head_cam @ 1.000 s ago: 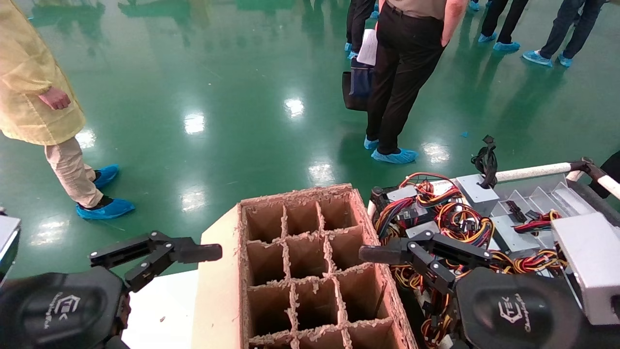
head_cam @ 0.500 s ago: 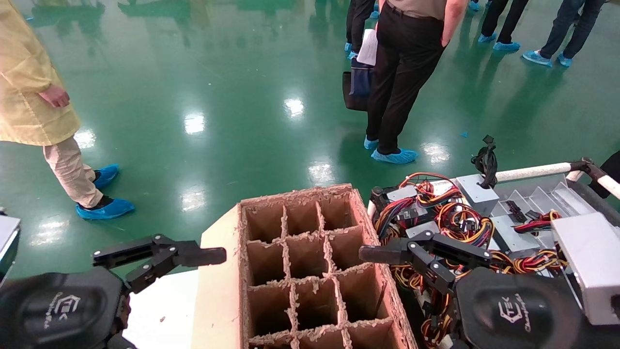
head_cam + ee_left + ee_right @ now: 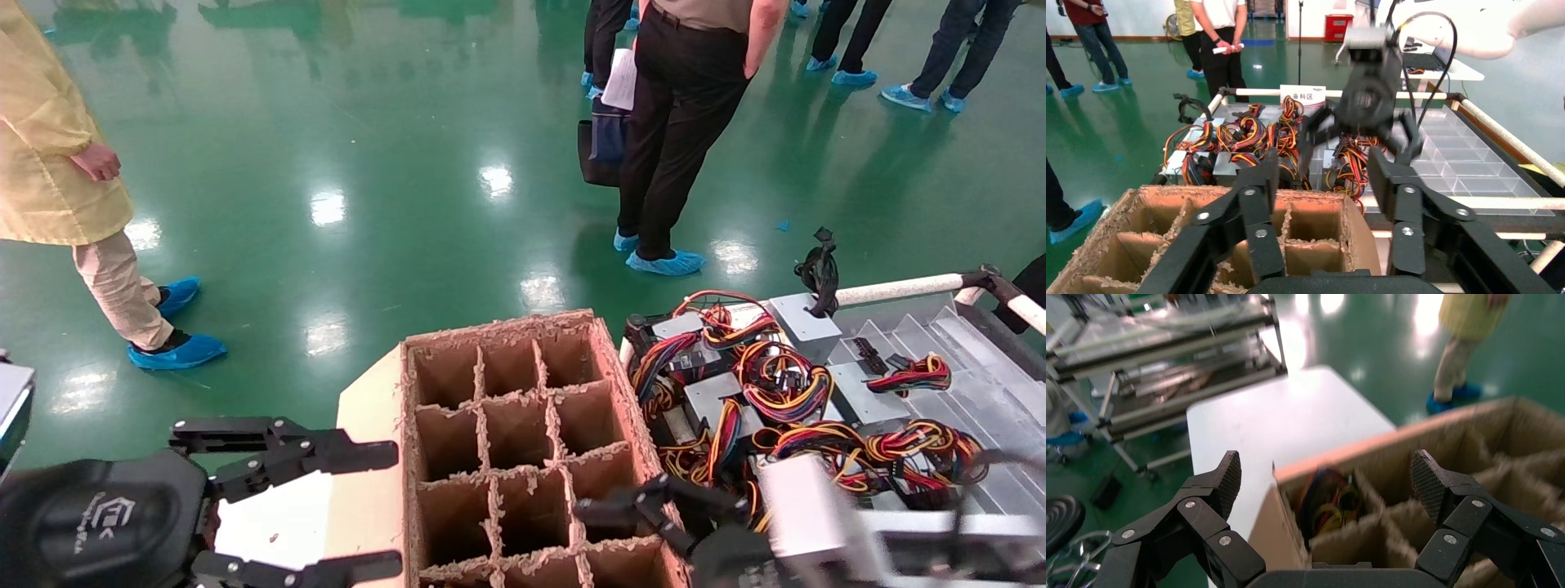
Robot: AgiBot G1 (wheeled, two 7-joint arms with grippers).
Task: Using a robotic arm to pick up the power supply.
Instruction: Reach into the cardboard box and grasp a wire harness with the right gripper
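The right hand (image 3: 629, 518), fingers spread wide and holding nothing, hangs over the near right edge of the divided cardboard box (image 3: 523, 441). The power supplies (image 3: 805, 314) lie beyond it among tangled cables on the rack (image 3: 964, 384). The left hand (image 3: 368, 506), also spread apart, sits beside the box over the white worktop (image 3: 270, 506).

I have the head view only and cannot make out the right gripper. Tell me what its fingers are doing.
Observer: In the right wrist view, the right gripper has its fingers spread wide with nothing between them.
Operator: Tell me what it faces.
Observer: It faces the cardboard box. A corner compartment next to the white table holds a bundle of coloured wires.
Operator: Report what stands behind the power supplies.
Observer: In the left wrist view, a white label sign sits on the rail behind the power supplies.
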